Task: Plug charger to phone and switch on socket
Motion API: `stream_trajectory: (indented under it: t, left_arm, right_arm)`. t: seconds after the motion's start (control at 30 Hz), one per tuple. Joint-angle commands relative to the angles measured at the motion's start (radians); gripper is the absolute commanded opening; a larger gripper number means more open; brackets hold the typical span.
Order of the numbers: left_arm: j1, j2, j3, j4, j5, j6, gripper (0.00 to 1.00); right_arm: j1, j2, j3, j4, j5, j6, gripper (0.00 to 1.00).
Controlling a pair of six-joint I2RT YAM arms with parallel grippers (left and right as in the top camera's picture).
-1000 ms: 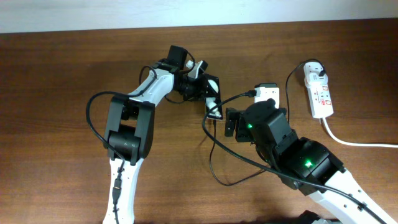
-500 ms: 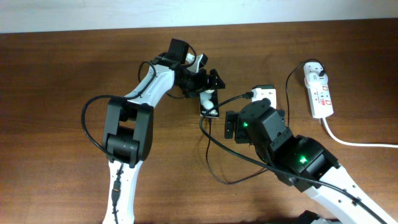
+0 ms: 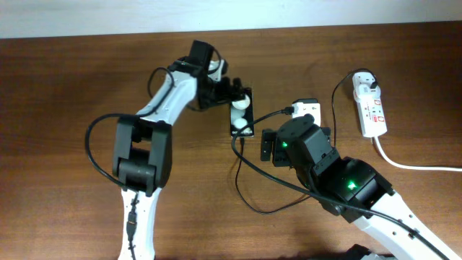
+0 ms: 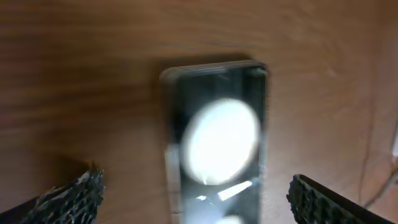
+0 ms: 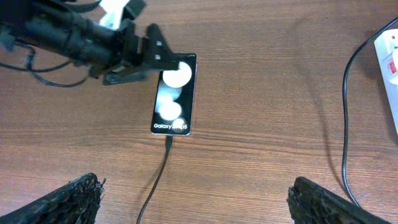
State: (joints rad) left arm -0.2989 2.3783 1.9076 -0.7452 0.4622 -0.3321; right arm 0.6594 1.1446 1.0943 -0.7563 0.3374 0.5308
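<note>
Left gripper (image 4: pixel 196 183) spread wide and empty at the top end of the phone (image 5: pixel 174 93); contact unclear, wrist view blurred. Right gripper (image 5: pixel 194 185) wide apart, empty. Charger (image 5: pixel 163 162) tip meets the phone's bottom edge. Socket (image 3: pixel 369 105) well apart, cut off in right wrist view.

The left arm (image 3: pixel 170 90) is white-linked with black joint housings; a thin black cable (image 3: pixel 89 141) loops beside it. The right arm (image 3: pixel 317 155) is bulkier, black-cased, with green lights (image 3: pixel 351 186), white toward its base. The right pincer (image 5: pixel 196 186) has black knurled fingers (image 5: pixel 68 202).
</note>
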Motion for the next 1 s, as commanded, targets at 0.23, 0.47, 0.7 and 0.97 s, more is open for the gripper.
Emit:
stream_trajectory:
  t: [0.23, 0.47, 0.7, 0.97]
  left_arm:
    - [0.199, -0.552, -0.040, -0.369, -0.560, 0.043, 0.99]
    - [0.195, -1.050, -0.252, -0.391, -0.647, 0.043, 0.99]
    - [0.195, -1.849, -0.897, -0.179, -0.851, 0.042, 0.99]
    - [0.195, -1.903, -0.897, -0.494, -0.851, 0.042, 0.99]
  right_arm:
    - [-0.005, 0.014, 0.019, 0.023, -0.001, 0.001, 0.99]
    - [-0.005, 0.081, 0.019, 0.119, -0.058, 0.002, 0.99]
    - [-0.006, 0.200, 0.019, 0.240, -0.055, 0.024, 0.22]
    - [-0.339, 0.319, 0.043, 0.004, -0.206, 0.185, 0.04]
